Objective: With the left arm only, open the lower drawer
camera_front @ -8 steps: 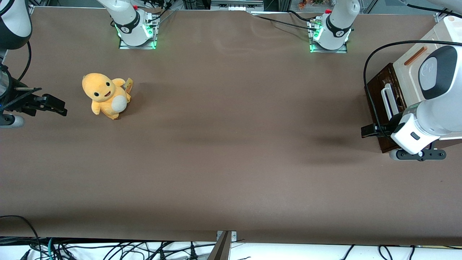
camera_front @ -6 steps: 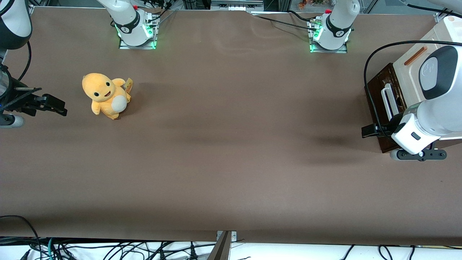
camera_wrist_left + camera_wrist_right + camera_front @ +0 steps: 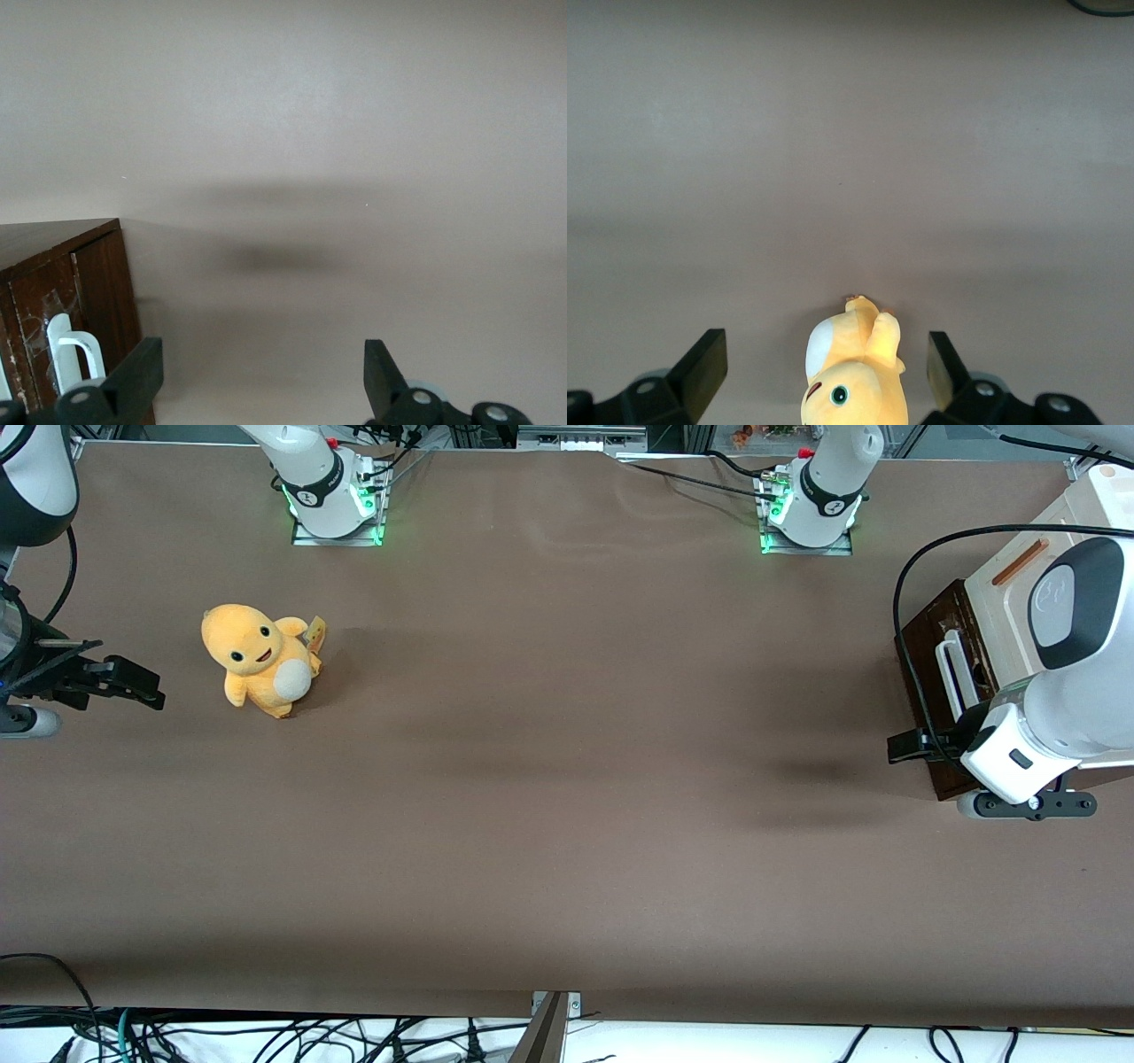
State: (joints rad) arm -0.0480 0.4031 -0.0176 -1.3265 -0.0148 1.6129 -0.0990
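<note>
Brown desk point(image 3: 567, 797), bare nearest the camera. Farther in, at the working arm's end, the left arm point(image 3: 1054, 717) hangs in front of the lower drawer point(image 3: 930, 664), gripper point(image 3: 261, 390) well above the white handle point(image 3: 71, 354) and off to its side, jaws wide apart and holding nothing. Drawer looks shut or barely cracked. Risk, as I judge it: closing from here the jaws grab air, or a fingertip knocks the dark front and shoves the cabinet. Toward the parked arm's end sits the plush point(image 3: 259, 659). Its tag is unreadable; no other writing legible.
</note>
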